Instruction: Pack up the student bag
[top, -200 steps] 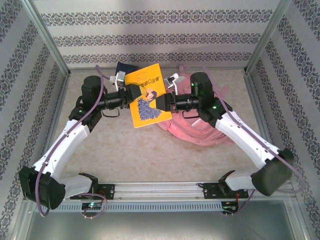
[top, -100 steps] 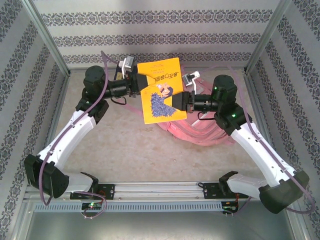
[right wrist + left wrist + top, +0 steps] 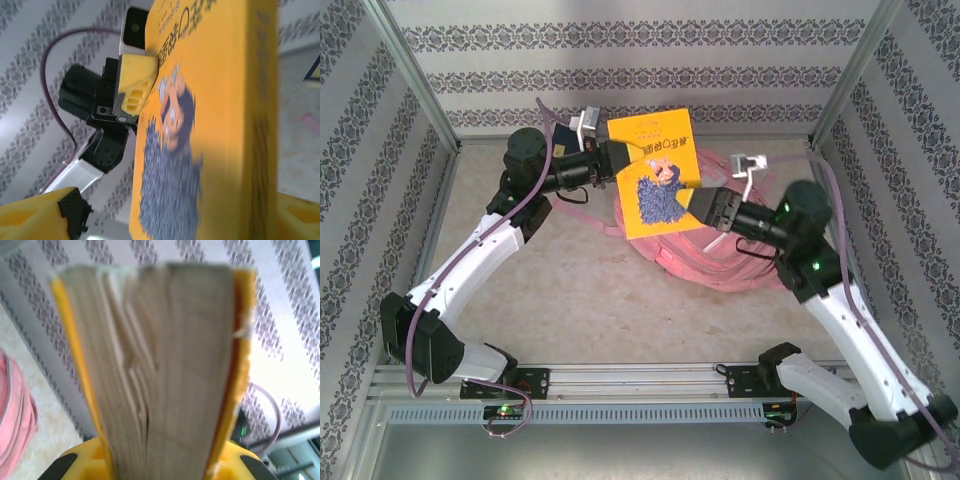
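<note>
2 white arms with black joints, purple cables, green lights and yellow-fingered pincers.

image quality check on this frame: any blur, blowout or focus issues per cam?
Top external: sharp except for the blurred right arm, evenly lit, the yellow book held up between the left gripper and right gripper over the pink bag. Left wrist: page edges too close, soft; wall at right blown out to white. Right wrist: cover smeared, print unreadable; the other gripper's yellow finger is crisper.

Yellow book (image 3: 657,172) over the student bag (image 3: 720,260), probably blocking access; open tabletop (image 3: 590,300) nearer.
</note>
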`<state>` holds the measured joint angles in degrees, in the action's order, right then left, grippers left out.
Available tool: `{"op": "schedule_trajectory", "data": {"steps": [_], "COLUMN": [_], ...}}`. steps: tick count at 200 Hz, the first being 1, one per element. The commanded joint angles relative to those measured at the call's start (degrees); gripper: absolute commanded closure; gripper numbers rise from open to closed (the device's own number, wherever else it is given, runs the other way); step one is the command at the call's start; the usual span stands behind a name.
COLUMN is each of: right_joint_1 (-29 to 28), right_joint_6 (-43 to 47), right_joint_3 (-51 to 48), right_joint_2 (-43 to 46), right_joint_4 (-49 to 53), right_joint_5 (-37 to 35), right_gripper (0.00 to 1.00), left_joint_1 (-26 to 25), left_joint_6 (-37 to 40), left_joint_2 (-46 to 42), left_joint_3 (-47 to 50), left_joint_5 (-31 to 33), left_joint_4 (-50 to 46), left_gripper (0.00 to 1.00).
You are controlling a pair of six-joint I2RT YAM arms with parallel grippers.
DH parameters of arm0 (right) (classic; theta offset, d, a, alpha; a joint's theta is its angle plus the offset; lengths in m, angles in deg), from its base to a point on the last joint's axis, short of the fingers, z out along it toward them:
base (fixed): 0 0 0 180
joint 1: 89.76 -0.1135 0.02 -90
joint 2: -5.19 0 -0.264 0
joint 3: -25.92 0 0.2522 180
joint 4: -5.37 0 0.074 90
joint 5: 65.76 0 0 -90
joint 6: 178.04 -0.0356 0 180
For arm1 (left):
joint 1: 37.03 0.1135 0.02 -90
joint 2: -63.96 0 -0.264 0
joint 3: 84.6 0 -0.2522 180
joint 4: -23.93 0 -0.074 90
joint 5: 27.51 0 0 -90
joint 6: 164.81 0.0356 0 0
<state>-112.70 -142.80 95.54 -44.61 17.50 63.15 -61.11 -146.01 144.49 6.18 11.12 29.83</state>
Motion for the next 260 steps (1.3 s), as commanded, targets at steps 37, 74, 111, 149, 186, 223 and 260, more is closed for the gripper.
{"op": "schedule_trajectory", "data": {"steps": [37, 74, 111, 149, 186, 223, 260], "right_joint_1": [-8.59, -10.93, -11.59, -11.60, -10.47, -8.26, -2.42], "right_joint_6": [-8.48, -9.55, -9.68, -9.57, -9.84, -9.29, -1.85], "right_joint_3": [-13.40, -11.70, -9.01, -10.80, -11.12, -10.99, -2.69], "right_joint_2": [3.78, -2.53, -5.79, -5.31, -5.85, -5.69, 3.38], "right_joint_4": [-28.83, -36.45, -37.31, -35.36, -34.23, -31.99, 2.57], "right_joint_5": [-29.95, -34.49, -37.66, -42.38, -43.31, -41.55, -45.38], "right_gripper": [0.10, 0.12, 0.36, 0.65, 0.69, 1.00, 1.00], "left_joint_1": [-3.11, -4.93, -5.46, -6.32, -7.85, -8.58, -8.09], "left_joint_6": [-6.12, -8.25, -7.90, -7.81, -7.49, -7.68, 6.17], "left_joint_2": [3.94, 8.14, 8.92, 9.68, 10.25, 10.53, 10.30], "left_joint_3": [-3.34, -6.23, -5.76, -5.75, -4.99, -4.21, -9.82], "left_joint_5": [19.58, 19.99, 20.73, 20.49, 19.87, 19.99, 18.91], "left_joint_4": [18.57, 20.68, 20.37, 19.83, 19.45, 17.60, -7.81], "left_gripper": [1.00, 1.00, 1.00, 1.00, 1.00, 0.87, 0.39]}}
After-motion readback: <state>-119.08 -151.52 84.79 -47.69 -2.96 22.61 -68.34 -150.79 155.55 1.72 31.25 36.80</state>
